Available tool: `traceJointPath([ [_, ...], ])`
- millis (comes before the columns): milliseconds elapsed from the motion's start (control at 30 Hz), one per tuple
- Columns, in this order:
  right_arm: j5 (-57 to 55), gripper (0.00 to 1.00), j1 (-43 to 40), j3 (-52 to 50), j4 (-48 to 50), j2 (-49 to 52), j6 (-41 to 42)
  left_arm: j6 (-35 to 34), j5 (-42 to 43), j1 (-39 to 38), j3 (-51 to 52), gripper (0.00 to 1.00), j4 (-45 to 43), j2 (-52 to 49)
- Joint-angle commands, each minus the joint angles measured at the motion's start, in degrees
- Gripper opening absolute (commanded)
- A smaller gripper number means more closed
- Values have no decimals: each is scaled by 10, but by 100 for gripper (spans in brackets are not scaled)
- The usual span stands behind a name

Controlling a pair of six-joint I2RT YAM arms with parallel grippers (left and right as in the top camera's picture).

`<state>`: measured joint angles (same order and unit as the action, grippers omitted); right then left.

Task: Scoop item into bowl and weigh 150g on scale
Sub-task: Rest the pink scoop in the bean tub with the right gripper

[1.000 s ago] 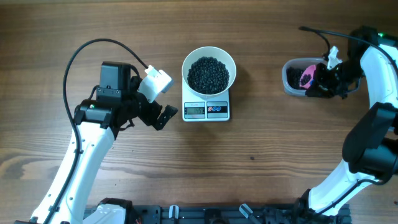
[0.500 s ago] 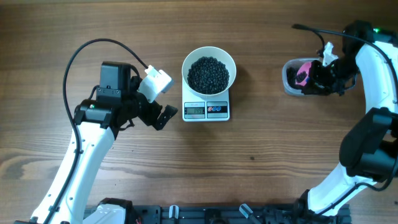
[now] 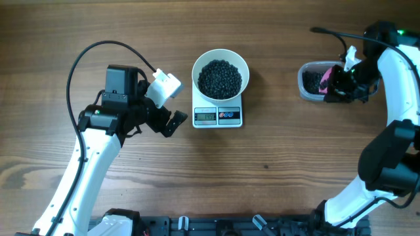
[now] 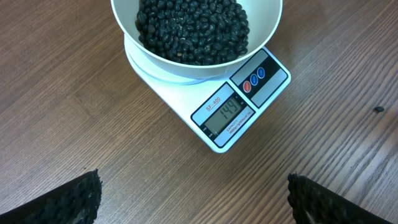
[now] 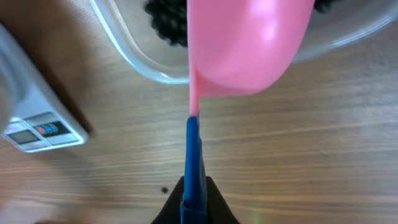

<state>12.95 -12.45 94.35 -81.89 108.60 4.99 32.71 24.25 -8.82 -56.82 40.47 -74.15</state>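
Note:
The white bowl (image 3: 244, 65) stands on the scale (image 3: 230, 122) at the table's middle, filled with the black item (image 3: 220, 78). In the left wrist view the bowl (image 4: 268, 25), its beans (image 4: 193, 28) and the scale's lit display (image 4: 229, 115) show. My left gripper (image 3: 172, 122) hangs open left of the scale, nothing between its fingers (image 4: 81, 199). My right gripper (image 3: 342, 84) is shut on the blue handle (image 5: 193, 149) of a pink scoop (image 5: 249, 43). The scoop hangs over a clear container (image 3: 303, 88) that holds more beans (image 5: 165, 18).
One stray bean (image 3: 266, 166) lies on the wood in front of the scale. A black cable (image 3: 92, 56) loops behind the left arm. The arm bases stand along the front edge.
The right gripper drew the pink scoop slightly right and turned it, so less pink shows from above. The left arm, bowl and scale stayed put.

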Motion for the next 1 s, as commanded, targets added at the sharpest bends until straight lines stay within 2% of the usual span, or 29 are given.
traceJointPath([
  [0, -67, 4, 25, 14, -3, -18, 28, -2, 3, 3, 4, 100, -2, 2],
  [333, -91, 4, 42, 14, 2, -18, 41, -2, 3, 3, 4, 100, -2, 2],
  [667, -96, 4, 54, 14, 53, -18, 49, -2, 3, 3, 3, 100, -2, 2],
  [967, 32, 4, 39, 14, 51, -18, -29, -2, 3, 3, 4, 100, -2, 2],
])
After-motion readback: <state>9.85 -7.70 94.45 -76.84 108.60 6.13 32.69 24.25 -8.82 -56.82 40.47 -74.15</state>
